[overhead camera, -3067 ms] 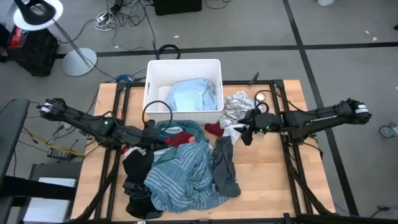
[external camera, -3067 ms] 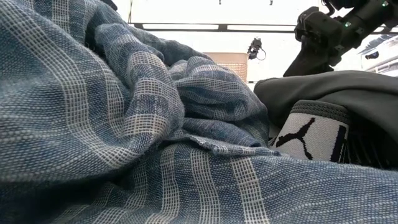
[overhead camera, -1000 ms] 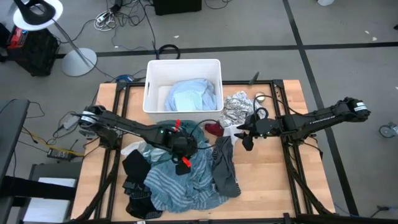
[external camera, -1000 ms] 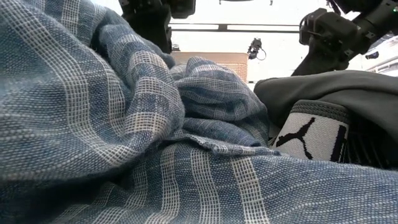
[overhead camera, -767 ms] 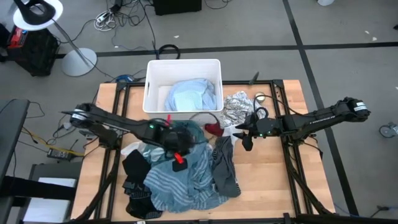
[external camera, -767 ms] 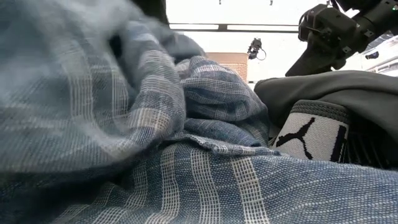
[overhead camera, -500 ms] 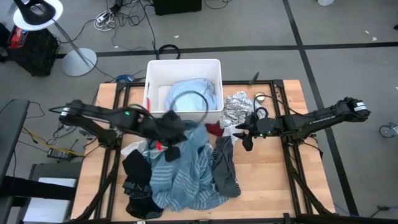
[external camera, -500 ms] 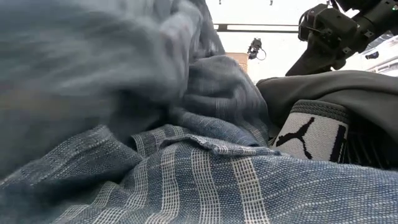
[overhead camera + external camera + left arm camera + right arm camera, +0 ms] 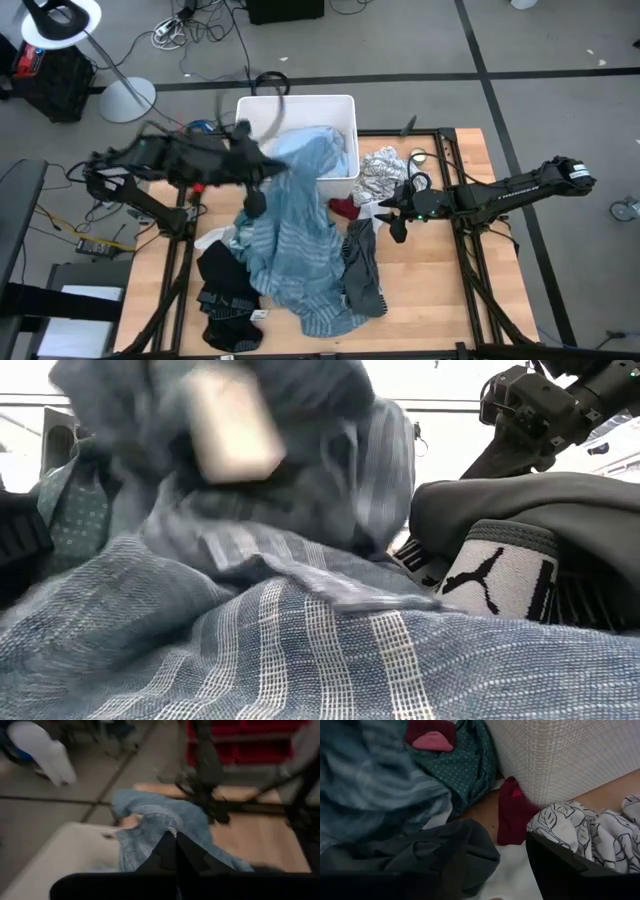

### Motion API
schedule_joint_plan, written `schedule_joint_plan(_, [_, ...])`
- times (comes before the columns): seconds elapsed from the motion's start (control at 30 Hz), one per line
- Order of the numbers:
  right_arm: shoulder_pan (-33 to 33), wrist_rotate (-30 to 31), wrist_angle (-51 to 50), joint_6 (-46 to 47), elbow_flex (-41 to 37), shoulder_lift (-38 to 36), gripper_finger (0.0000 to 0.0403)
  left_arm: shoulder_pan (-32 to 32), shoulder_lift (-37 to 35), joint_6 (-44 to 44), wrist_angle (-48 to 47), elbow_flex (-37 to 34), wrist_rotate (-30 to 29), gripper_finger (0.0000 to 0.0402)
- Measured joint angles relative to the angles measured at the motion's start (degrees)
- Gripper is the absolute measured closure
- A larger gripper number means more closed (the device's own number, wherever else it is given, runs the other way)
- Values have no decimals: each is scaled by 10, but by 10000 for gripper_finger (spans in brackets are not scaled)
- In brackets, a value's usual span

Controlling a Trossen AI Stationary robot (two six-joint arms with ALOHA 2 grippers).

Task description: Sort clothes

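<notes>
My left fingers [image 9: 176, 851] are pinched on the blue-striped shirt [image 9: 300, 230], lifted beside the tub [image 9: 345, 110]; its tail drapes over the desk [image 9: 440, 290]. Soft, light, floppy: grip bunched folds. Right fingers [image 9: 396, 224] hover near the red garment [image 9: 343, 208]; they are half open.

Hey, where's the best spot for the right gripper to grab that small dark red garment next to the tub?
Probably the free end of the red garment, coming straight down. It lies flat on bare wood, its far end against the tub, so only the top is open to the right gripper.
</notes>
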Motion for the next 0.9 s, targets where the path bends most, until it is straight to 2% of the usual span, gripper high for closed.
schedule_joint_plan(0.1, [0,0,0,0,0,0,199,18,0,34,4,49,-23,401])
schedule_joint_plan(0.2, [0,0,1,-5,0,0,199,39,0,71,50,91,-61,401])
schedule_joint_plan(0.33, [0,6,1,-8,0,0,199,68,0,142,174,127,-98,401])
schedule_joint_plan(0.57, [0,7,1,-10,0,0,199,116,11,307,414,131,-99,401])
schedule_joint_plan(0.7, [0,7,1,-14,0,0,199,145,30,366,522,131,-98,401])
schedule_joint_plan(0.8, [0,7,1,-17,0,0,199,167,42,380,498,131,-98,401])
schedule_joint_plan(0.9, [0,7,1,-20,0,0,199,177,53,379,382,131,-98,401])
